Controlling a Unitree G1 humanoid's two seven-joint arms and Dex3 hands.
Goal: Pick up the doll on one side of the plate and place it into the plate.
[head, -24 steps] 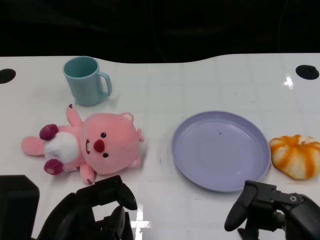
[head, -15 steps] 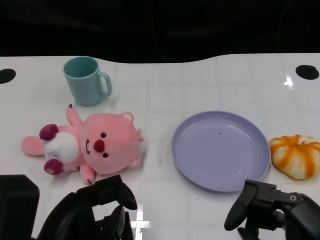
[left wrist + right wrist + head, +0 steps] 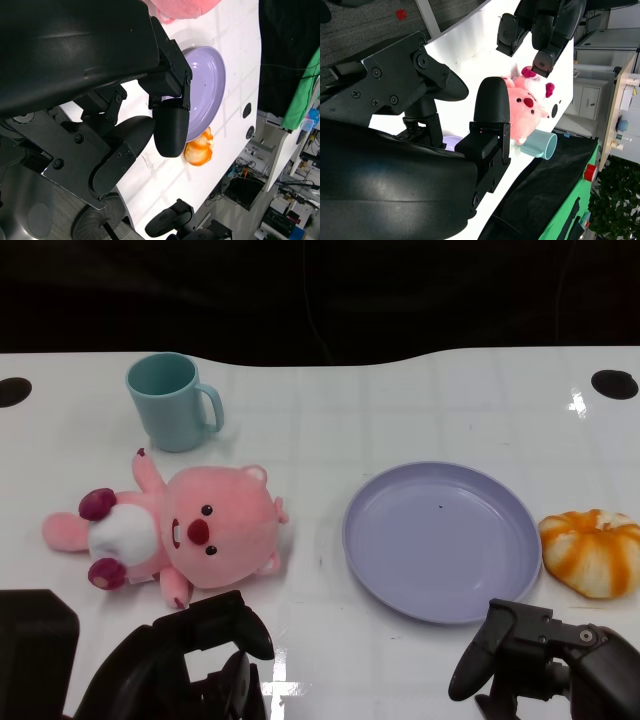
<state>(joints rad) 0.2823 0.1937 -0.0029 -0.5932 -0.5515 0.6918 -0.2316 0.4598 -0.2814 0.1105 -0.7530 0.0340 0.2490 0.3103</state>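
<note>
A: Okay, quick one — your doll (image 3: 175, 530) lies on its back toward the table's (image 3: 400, 400) left edge, well apart from the purple plate (image 3: 440, 540), which sits right of centre. The left hand (image 3: 195, 665) is the near one, low at the front edge, just short of the doll's head.

B: So I reach with the left?

A: Yes, I'd judge so. Come in over the fat round head or the body — it's plush, it will squash, so close around the bulk and don't pinch an ear or a foot. Lift clear before you cross to the plate, or a dragging leg could catch the rim.

B: Anything in the way?

A: The teal mug (image 3: 172, 400) stands near the back edge, just behind the doll's raised arm. Stay off it. The orange-and-white pumpkin toy (image 3: 592, 552) is at the right edge, just beside the plate; not your concern.

B: Hand state now?

A: Left hand holds nothing and touches nothing — fingers nearly closed, curved, above the bare table. The left wrist view shows the same. Right hand (image 3: 540, 660) is also free — fingers apart at the front edge near the plate, nothing in it.

B: Plate?

A: Bare, apart from a tiny dark speck.
</note>
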